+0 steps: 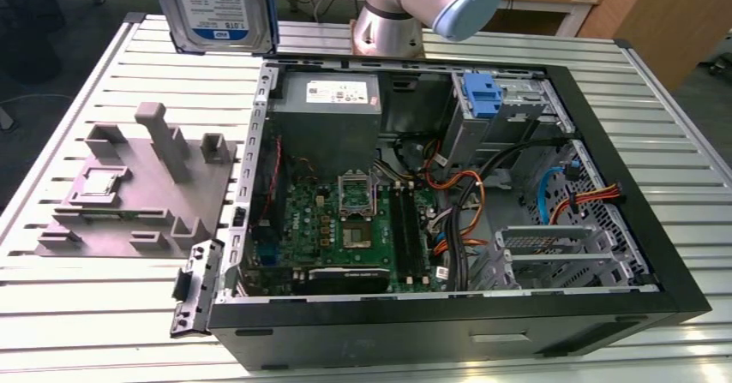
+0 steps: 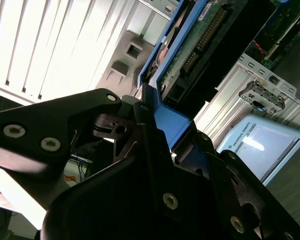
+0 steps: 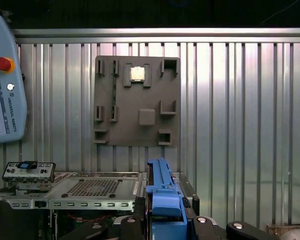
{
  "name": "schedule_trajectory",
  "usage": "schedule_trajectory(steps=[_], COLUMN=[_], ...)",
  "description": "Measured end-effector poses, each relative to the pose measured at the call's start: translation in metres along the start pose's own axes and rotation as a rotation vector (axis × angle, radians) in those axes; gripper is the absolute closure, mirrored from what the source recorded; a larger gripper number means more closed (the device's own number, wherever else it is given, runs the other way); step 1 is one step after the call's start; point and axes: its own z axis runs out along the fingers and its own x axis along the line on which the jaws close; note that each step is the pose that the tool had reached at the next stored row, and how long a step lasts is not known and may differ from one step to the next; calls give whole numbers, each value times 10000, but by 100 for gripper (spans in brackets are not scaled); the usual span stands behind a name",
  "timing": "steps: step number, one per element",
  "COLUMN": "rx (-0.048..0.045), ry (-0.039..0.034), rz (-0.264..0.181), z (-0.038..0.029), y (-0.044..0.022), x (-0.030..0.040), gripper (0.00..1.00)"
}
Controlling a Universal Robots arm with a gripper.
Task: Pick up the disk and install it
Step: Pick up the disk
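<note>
We are looking at a worktop of pale metal slats, with wooden furniture standing behind its far edge; an open black computer case is lying on its side across the middle and is reaching toward the worktop's edge on the exterior view's right. Inside it we are seeing a green board, a grey power box and a blue bracket. A grey holder plate is sitting beside the case, near the worktop's edge on the exterior view's left; in the first wrist view a small square chip is resting in one of its pockets. A light blue control tablet is lying at the worktop's edge.

The disk is hanging in the air over the worktop's far edge, toward the corner on the exterior view's left, standing on edge with its label facing us, clear of the case. In both wrist views the pincer is gripping the disk by its blue side rail, black fingers pressing on either side; the rail is running straight out from the pincer.
</note>
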Motion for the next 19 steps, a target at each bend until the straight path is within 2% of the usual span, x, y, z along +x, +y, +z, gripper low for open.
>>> schedule_trajectory(steps=[5,12,16,19], rx=[0,1,1,0], ry=[1,6,7,8], rz=[-1,0,0,0], z=[0,10,23,25], y=[-4,-26,-97,-107], x=[11,176,185,186], gripper=[63,63,63,63])
